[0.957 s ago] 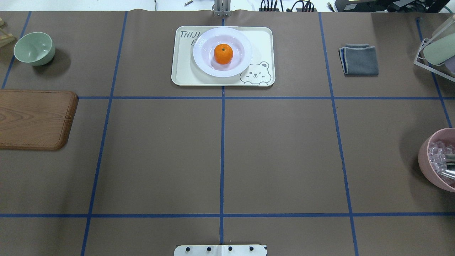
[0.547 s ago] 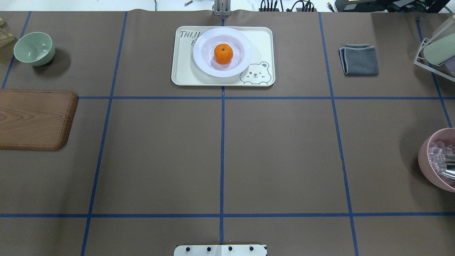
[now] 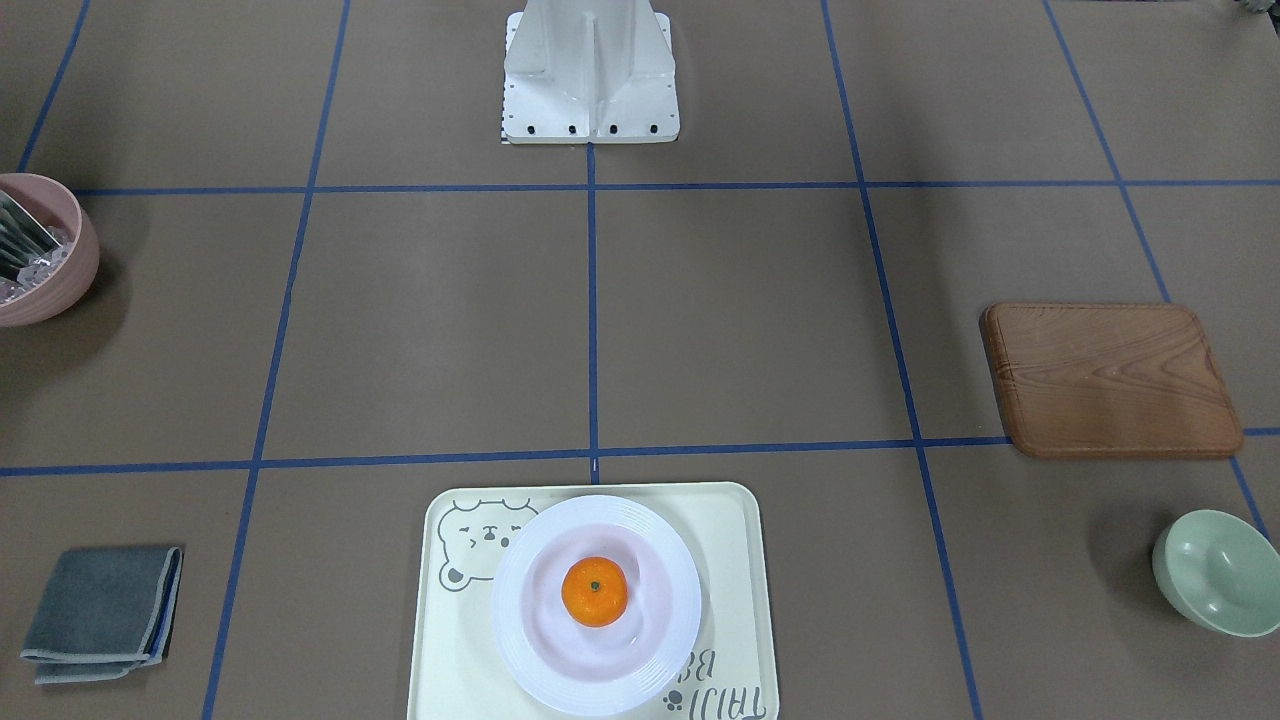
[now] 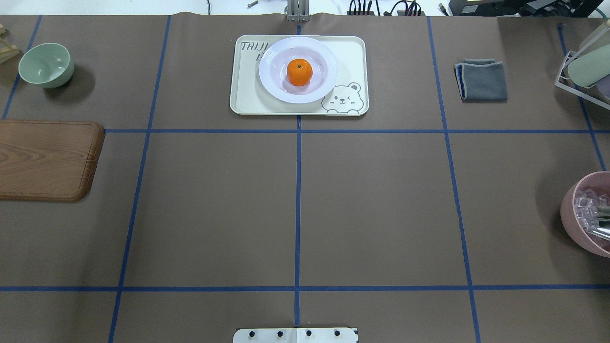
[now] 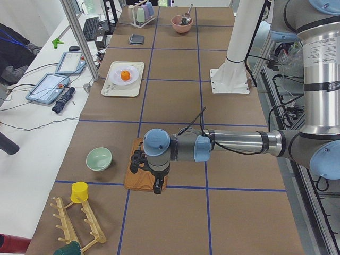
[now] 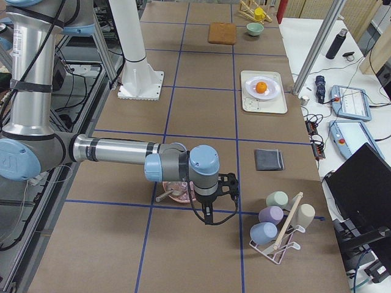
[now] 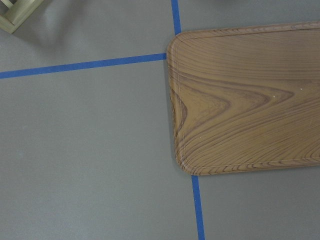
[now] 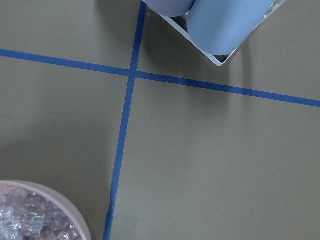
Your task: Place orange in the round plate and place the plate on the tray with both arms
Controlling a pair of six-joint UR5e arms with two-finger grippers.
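The orange sits in the middle of the white round plate. The plate rests on the cream tray with the bear drawing, at the far centre of the table. The front-facing view shows the same stack: orange, plate, tray. Neither arm is near it. My left gripper hangs over the wooden board's end at the table's left. Over at the right end, my right gripper hangs beside the pink bowl. Whether either is open or shut, I cannot tell.
A wooden board and a pale-green bowl lie at the left. A folded grey cloth, a cup rack and a pink bowl holding clear pieces are at the right. The white base stands at the near centre.
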